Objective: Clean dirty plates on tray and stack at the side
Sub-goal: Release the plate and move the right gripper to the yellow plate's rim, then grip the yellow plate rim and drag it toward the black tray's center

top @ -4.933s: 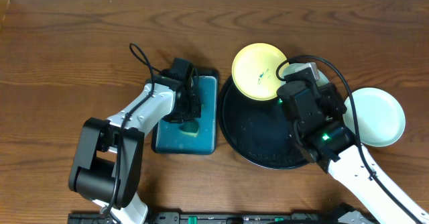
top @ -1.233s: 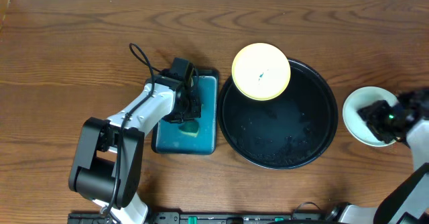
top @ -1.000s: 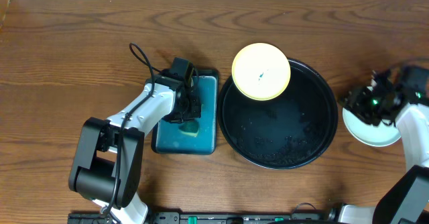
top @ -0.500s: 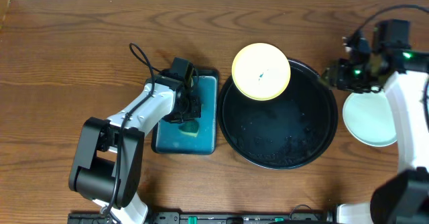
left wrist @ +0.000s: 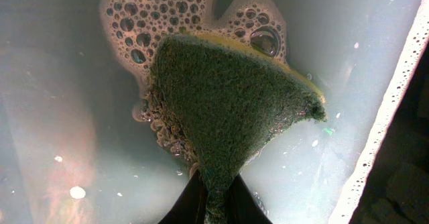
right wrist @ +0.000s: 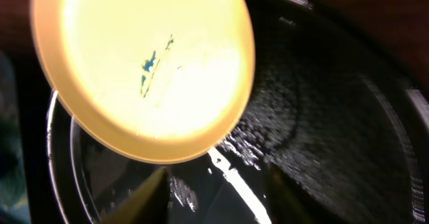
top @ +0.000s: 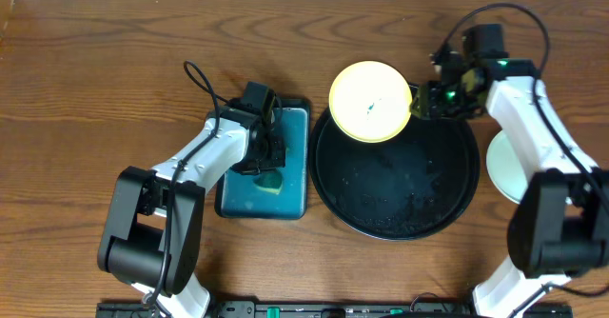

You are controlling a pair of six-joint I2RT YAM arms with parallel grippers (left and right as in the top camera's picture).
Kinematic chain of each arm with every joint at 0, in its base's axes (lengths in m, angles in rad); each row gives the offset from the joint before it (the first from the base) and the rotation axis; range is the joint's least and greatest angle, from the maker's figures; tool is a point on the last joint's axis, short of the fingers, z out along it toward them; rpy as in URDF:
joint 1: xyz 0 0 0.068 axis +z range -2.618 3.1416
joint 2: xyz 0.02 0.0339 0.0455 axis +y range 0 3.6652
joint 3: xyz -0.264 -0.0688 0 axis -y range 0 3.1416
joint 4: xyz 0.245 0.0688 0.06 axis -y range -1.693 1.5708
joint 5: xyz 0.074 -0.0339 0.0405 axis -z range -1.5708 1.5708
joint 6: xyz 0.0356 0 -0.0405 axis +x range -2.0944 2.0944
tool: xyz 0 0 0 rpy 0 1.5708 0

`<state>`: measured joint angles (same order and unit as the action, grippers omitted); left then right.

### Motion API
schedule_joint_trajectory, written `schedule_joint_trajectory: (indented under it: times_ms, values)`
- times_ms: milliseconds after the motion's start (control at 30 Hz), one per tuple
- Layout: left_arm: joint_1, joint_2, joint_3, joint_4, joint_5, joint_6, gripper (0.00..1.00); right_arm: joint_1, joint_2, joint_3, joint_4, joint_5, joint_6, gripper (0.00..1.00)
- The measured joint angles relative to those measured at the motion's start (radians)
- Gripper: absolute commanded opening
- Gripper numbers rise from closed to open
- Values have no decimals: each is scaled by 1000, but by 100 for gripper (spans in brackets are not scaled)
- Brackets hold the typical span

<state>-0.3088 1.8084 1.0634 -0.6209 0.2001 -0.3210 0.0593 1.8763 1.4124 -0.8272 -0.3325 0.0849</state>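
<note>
A pale yellow plate [top: 370,101] leans on the far-left rim of the round black tray [top: 447,199], with a blue-green smear [right wrist: 150,63] at its centre. My right gripper [top: 424,104] hovers just right of that plate's edge. In the right wrist view the right gripper [right wrist: 214,207] is open, low over the wet tray [right wrist: 328,117], and nothing sits between its fingers. A pale mint-white plate [top: 501,168] lies on the table right of the tray, partly hidden by the right arm. My left gripper [top: 267,163] is shut on a green sponge [left wrist: 228,96] in soapy water.
A rectangular teal tray [top: 290,132] of foamy water stands left of the black tray, with the left arm reaching into it. Its white rim [left wrist: 389,117] shows in the left wrist view. Bare wooden table [top: 95,80] lies to the far left and back.
The right arm has swung from the pale plate at the right up and left to the yellow plate's edge. The left arm and sponge have not moved.
</note>
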Motion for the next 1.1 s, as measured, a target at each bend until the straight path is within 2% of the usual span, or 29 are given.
schedule_joint_trajectory:
  times_ms: [133,233,467,633,733,833,1100]
  values:
    - [0,0,0,0,0,0,8,23,71,0,19,48,60,37]
    - [0,0,0,0,0,0,8,32,118,0,40,77,88,32]
    - [0,0,0,0,0,0,7,47,160,0,83,101,127,9]
    - [0,0,0,0,0,0,8,48,162,0,85,103,142,8]
    - [0,0,0,0,0,0,8,48,162,0,85,105,145,1]
    - [0,0,0,0,0,0,8,48,162,0,71,105,151,1]
    - [0,0,0,0,0,0,8,48,162,1,-99,105,152,1]
